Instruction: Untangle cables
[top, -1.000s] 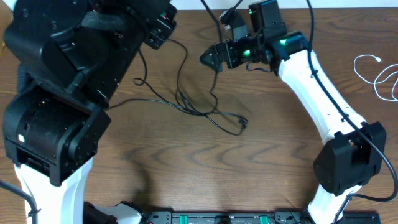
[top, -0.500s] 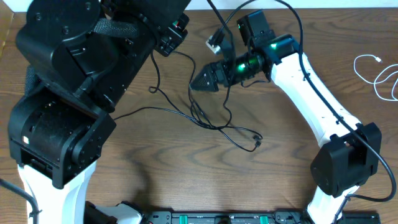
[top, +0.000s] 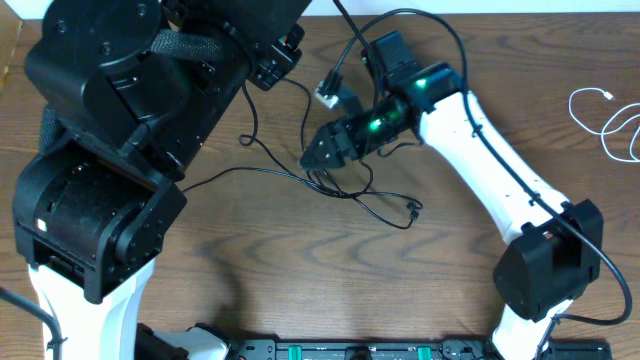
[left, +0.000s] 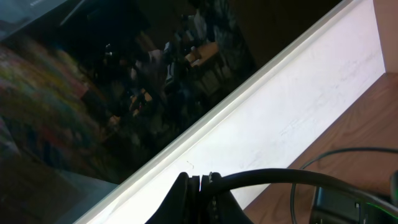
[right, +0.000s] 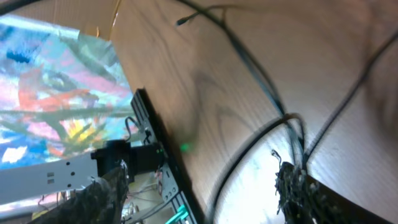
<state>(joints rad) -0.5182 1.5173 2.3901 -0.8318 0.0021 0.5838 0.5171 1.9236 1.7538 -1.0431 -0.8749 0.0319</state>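
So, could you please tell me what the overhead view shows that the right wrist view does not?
Only the overhead view shows the white cable near the right edge of the table, and the left arm at the left side. Only the right wrist view shows the right gripper with its fingers apart, and a colourful sheet beyond the table. Both show the black cables looped on the wood.

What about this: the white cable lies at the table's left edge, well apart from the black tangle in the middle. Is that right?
Not quite. The overhead view shows the white cable at the table's right edge, not the left. It does lie well apart from the black tangle in the middle.
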